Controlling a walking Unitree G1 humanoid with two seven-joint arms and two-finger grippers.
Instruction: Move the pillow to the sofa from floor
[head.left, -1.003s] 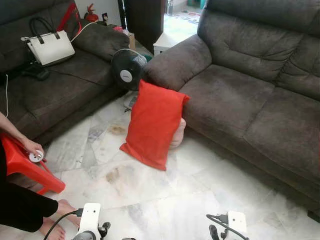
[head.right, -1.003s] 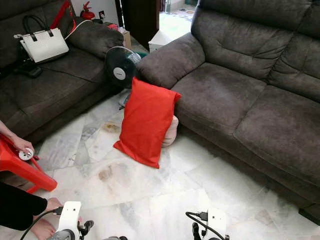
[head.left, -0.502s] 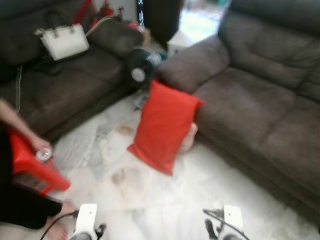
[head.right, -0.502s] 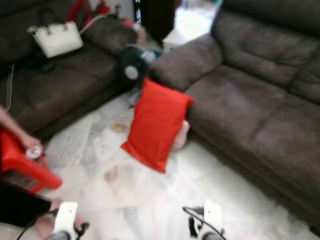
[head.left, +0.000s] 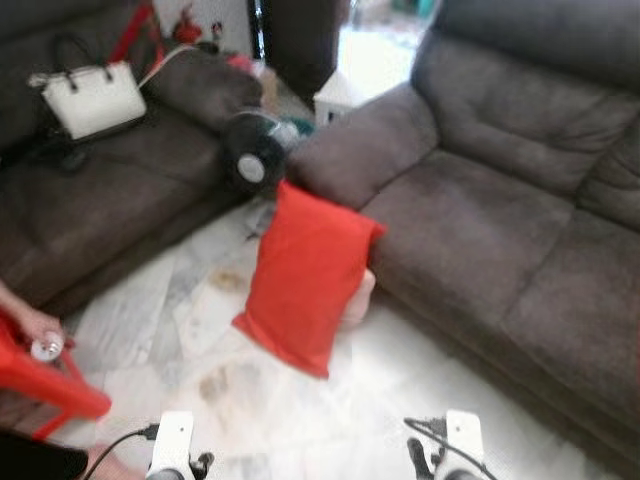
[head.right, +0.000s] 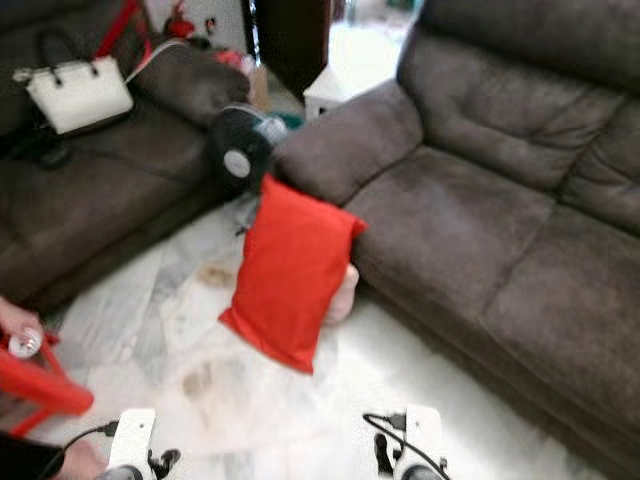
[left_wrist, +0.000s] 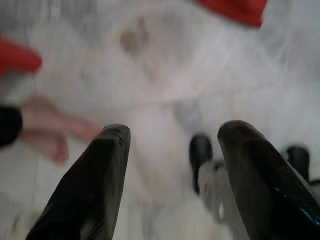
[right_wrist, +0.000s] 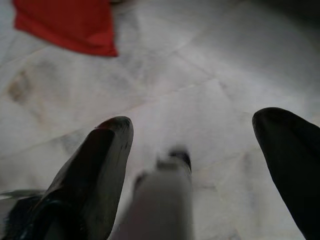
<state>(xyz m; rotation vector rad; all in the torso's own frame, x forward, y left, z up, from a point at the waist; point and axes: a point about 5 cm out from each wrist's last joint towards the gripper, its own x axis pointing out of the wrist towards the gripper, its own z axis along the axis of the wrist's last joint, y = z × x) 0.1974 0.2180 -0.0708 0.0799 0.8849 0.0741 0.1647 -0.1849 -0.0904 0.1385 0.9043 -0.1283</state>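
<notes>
A red pillow (head.left: 305, 275) stands tilted on the marble floor, leaning against the front of the dark brown sofa (head.left: 480, 210) on the right. A pale round cushion (head.left: 357, 297) pokes out from behind it. The pillow's corner also appears as a red patch in the left wrist view (left_wrist: 235, 10) and in the right wrist view (right_wrist: 67, 25). Both arms hang low at the bottom edge of the head views. My left gripper (left_wrist: 172, 135) and my right gripper (right_wrist: 200, 125) are open above bare floor, well short of the pillow.
A second brown sofa (head.left: 100, 190) on the left holds a white handbag (head.left: 88, 98). A black fan (head.left: 250, 160) stands in the corner between the sofas. At the left, a person's hand (head.left: 35, 335) rests on a red stool (head.left: 40, 385), their foot (left_wrist: 45, 130) close by.
The whole picture has shifted and is blurred, so the camera moved. The pillow stays leaning on the sofa. Both grippers have moved and are still moving.
</notes>
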